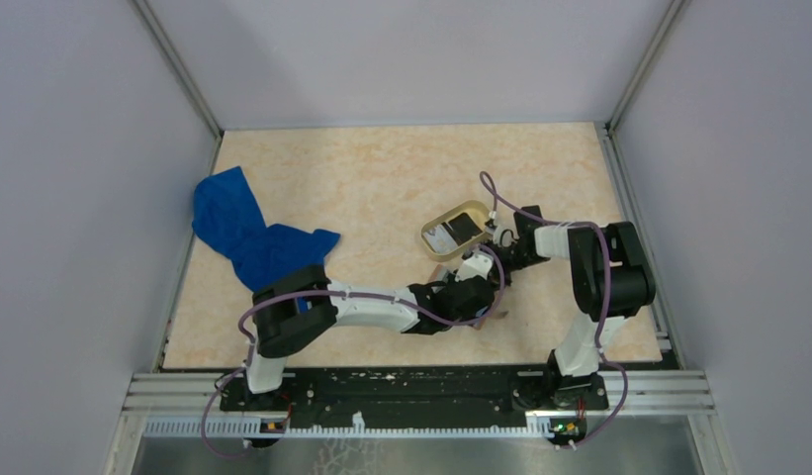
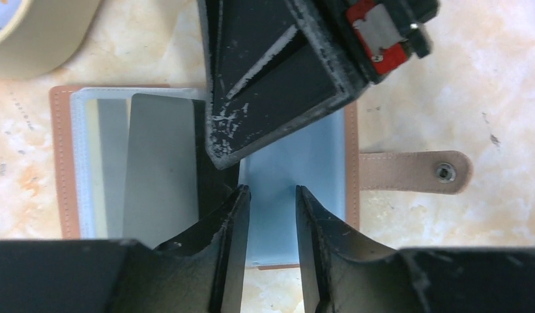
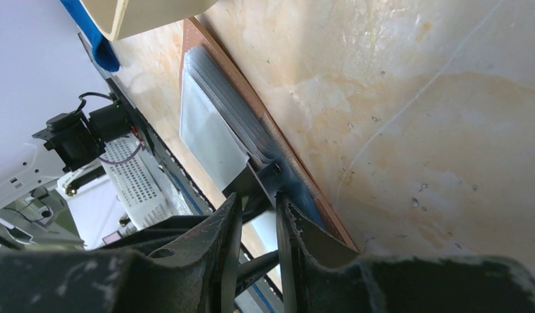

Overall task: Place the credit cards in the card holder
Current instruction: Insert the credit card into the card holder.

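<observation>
The card holder (image 2: 62,163) lies open on the table, tan-rimmed with a grey-blue inner face (image 2: 290,156) and clear sleeves. A light grey card (image 2: 157,163) sits partly in a sleeve, with a dark strip along its right side. My left gripper (image 2: 272,190) hovers over the blue face, open, with nothing between its fingers. My right gripper (image 3: 257,199) comes in from the right side with its tips at the holder's (image 3: 251,104) sleeves. Its jaws are slightly apart, and its fingers (image 2: 277,85) press down beside the grey card. A black card (image 1: 465,227) lies in the oval tray (image 1: 430,227).
The tan oval tray (image 2: 36,32) stands just beyond the holder. The holder's strap with its snap (image 2: 414,171) sticks out to the right. A blue cloth (image 1: 245,233) lies at the table's left. Both arms cross closely over the holder.
</observation>
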You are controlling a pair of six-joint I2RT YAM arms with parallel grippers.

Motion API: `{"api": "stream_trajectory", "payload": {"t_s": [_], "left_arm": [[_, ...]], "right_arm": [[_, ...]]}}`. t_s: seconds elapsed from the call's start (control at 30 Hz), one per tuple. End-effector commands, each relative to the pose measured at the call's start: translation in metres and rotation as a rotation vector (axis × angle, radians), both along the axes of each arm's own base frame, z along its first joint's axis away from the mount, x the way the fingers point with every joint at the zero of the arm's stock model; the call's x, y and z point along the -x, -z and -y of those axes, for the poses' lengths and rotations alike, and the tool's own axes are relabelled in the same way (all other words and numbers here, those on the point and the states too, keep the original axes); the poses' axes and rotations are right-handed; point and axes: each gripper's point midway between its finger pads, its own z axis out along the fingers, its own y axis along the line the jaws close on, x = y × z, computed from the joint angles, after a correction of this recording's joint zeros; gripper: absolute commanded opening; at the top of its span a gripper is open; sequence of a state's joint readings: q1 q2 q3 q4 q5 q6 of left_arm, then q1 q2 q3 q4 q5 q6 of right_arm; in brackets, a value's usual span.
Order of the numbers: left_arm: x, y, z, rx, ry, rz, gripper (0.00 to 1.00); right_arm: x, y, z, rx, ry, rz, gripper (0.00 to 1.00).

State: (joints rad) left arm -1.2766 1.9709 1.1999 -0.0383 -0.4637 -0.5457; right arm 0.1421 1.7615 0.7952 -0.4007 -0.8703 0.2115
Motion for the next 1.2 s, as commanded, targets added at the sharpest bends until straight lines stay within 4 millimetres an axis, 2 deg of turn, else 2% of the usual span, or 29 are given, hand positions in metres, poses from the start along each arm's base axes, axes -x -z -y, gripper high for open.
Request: {"api": "stream_trajectory", "payload": {"t_s": [0.0,0.2,0.47,0.53,0.63,0.73,0.87,0.97,1.03,1.17], "left_arm": [[-0.014,0.007,-0.018,-0.09,-0.072,0.054,0.41],[-0.018,0.005,-0.022,-0.101,-0.094,0.078,0.5],[-0.018,-0.002,-0.019,-0.079,-0.083,0.089,0.53],[-0.011,-0.012,-0.013,-0.031,-0.019,0.079,0.51],[0.005,-0.038,0.0,0.118,0.116,0.088,0.5],[0.018,-0.065,0.0,0.237,0.2,0.11,0.5],[0.023,-0.079,-0.013,0.27,0.215,0.122,0.52],[0.018,-0.071,-0.031,0.251,0.18,0.121,0.57],[0.01,-0.065,-0.046,0.249,0.142,0.101,0.59],[-0.014,-0.057,-0.08,0.333,0.049,0.018,0.61]], "right_arm": [[-0.013,0.014,0.008,0.089,-0.018,0.065,0.28],[-0.014,0.011,0.007,0.079,-0.024,0.069,0.34],[-0.024,-0.009,0.011,0.037,-0.024,0.125,0.44],[-0.028,-0.02,0.015,0.037,-0.024,0.171,0.44],[-0.031,-0.033,0.02,0.041,-0.031,0.244,0.45],[-0.034,-0.048,0.023,0.047,-0.072,0.326,0.45],[-0.036,-0.067,0.026,0.057,-0.131,0.446,0.44],[-0.038,-0.086,0.026,0.051,-0.178,0.562,0.43],[-0.036,-0.105,0.022,0.015,-0.219,0.666,0.42],[-0.021,-0.141,0.013,-0.068,-0.354,1.008,0.36]]}}
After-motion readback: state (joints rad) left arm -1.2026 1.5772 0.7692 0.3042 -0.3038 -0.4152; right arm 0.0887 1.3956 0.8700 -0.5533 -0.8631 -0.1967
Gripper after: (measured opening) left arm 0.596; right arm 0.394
